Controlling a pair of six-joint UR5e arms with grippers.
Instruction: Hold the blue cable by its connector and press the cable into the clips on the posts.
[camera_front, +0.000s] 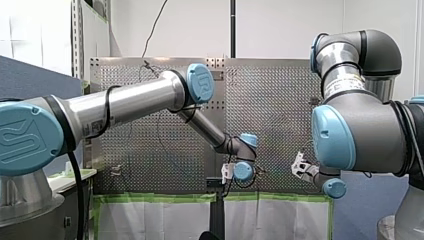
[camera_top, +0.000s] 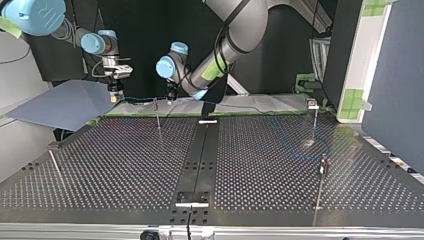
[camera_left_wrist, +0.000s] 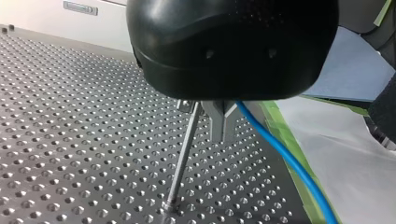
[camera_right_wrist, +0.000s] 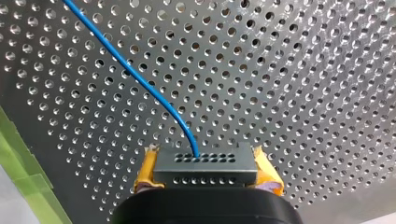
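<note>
My right gripper (camera_right_wrist: 205, 173) is shut on the black connector (camera_right_wrist: 205, 164), its yellow pads on both sides. The blue cable (camera_right_wrist: 140, 80) leaves the connector and runs over the perforated table (camera_right_wrist: 299, 84). In the left wrist view my left gripper (camera_left_wrist: 223, 136) has its metal fingers shut on the blue cable (camera_left_wrist: 289, 163), close beside a thin metal post (camera_left_wrist: 183, 161). In the top view the cable (camera_top: 140, 100) stretches between my right gripper (camera_top: 116, 95) and my left gripper (camera_top: 171, 96), at the height of that post's (camera_top: 158, 117) top.
More posts stand at the top view's right (camera_top: 314, 122) (camera_top: 321, 175) and near left (camera_top: 56, 167). A black strip (camera_top: 197, 155) runs down the table's middle. A blue-grey sheet (camera_top: 65, 102) lies off the far left corner. Green tape (camera_left_wrist: 280, 135) and white sheeting (camera_left_wrist: 341, 154) border the table edge.
</note>
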